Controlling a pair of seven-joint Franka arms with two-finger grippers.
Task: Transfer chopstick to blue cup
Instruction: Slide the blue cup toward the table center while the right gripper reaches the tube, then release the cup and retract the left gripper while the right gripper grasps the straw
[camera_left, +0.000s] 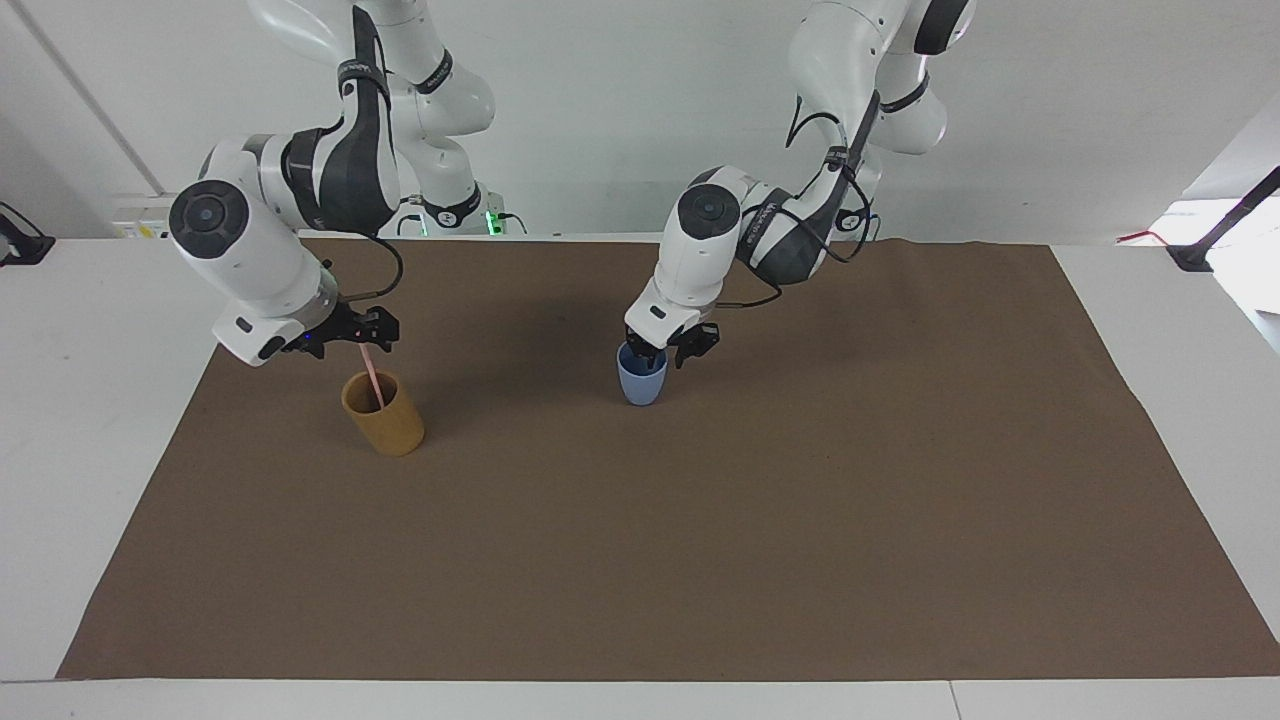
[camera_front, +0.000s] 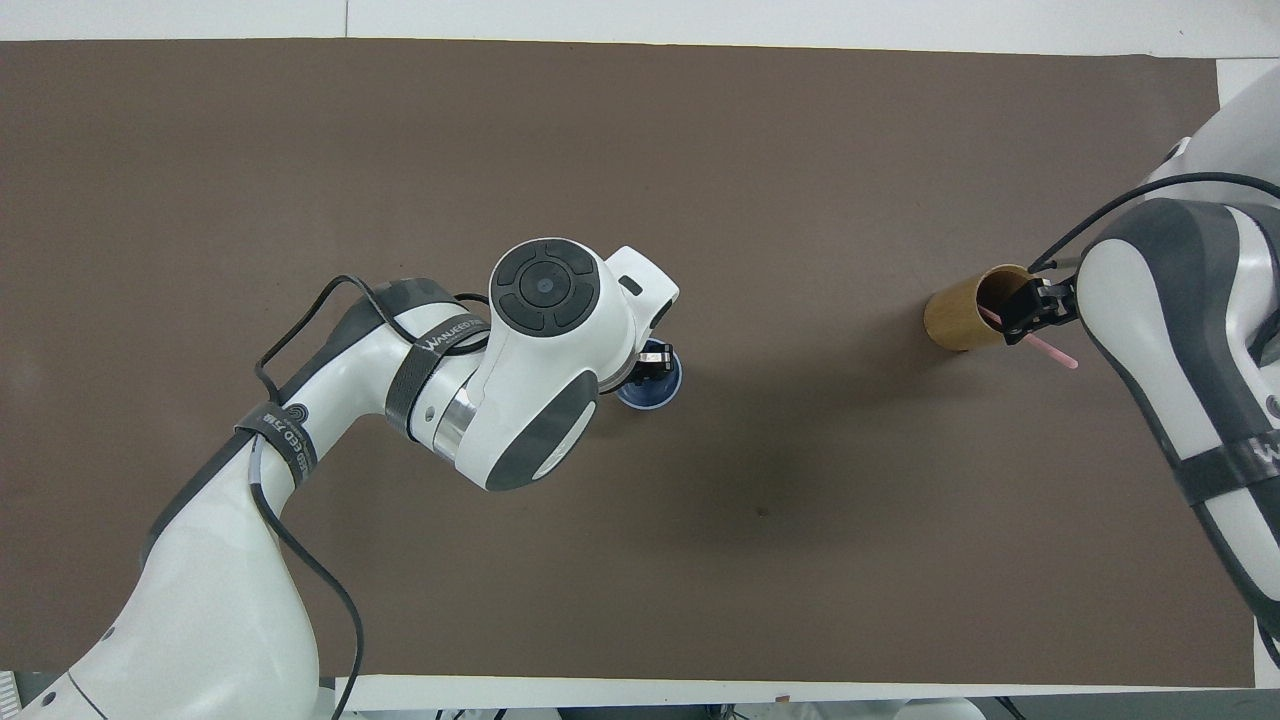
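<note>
On the brown mat (camera_left: 700, 540), left claw (camera_left: 668, 352) spread over blue cup (camera_left: 641, 378) (right claw (camera_left: 368, 334) open around chopstick (camera_left: 374, 380)).

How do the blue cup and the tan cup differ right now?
The blue cup is shorter and tapers to its base; the tan cup is a taller, straight cylinder. The tan cup holds the chopstick; no stick shows in the blue cup. Both stand upright on the brown mat.

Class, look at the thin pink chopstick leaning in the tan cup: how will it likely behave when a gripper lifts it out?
The chopstick looks straight and thin, so probably stiff and light. Its narrowness may let it slip or swivel in a pinch. The tan cup looks tall and narrow, so dragging the stick sideways might tip it.
</note>
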